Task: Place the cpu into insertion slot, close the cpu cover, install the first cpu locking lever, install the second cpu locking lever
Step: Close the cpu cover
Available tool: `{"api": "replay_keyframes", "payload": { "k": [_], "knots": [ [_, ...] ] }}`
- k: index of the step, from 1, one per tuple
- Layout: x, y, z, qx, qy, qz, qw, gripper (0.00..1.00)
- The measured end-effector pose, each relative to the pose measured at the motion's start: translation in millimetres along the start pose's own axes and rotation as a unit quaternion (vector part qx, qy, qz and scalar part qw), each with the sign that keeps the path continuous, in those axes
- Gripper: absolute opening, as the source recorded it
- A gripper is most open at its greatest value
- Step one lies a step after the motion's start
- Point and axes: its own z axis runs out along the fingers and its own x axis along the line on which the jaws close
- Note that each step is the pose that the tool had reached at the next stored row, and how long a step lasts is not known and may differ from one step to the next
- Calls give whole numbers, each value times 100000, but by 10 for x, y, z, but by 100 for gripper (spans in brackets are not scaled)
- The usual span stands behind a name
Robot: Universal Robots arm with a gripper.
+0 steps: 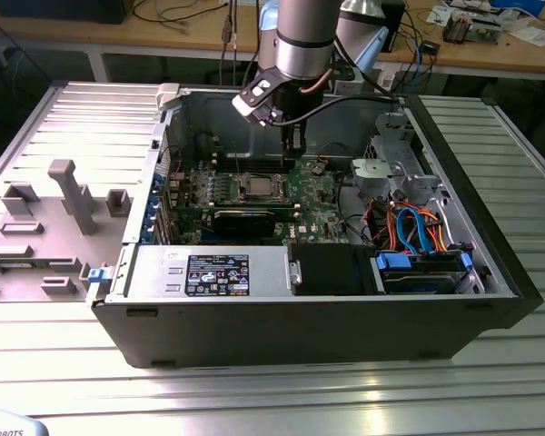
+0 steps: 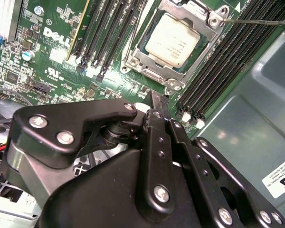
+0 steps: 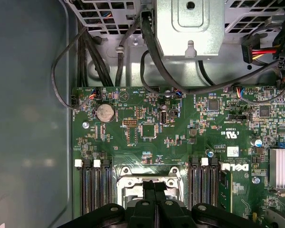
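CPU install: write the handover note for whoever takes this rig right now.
End effector: shut, holding nothing, tips close beside the socket.
The cpu sits in the insertion slot. The cpu cover lies down over it, its window framing the chip.
Done: cpu placed, cover closed.
Left: both locking levers. One thin lever rod sticks out from the socket corner across the memory slots and looks unlatched. I cannot tell how the other lever stands.

Fingers together over insertion slot, green motherboard
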Motion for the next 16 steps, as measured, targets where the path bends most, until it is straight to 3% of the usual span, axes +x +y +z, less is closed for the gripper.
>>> {"api": "replay_keyframes", "payload": {
  "k": [16],
  "knots": [
    [-2,-182,12,-13,0,-92,100000,11]
  ]
}}
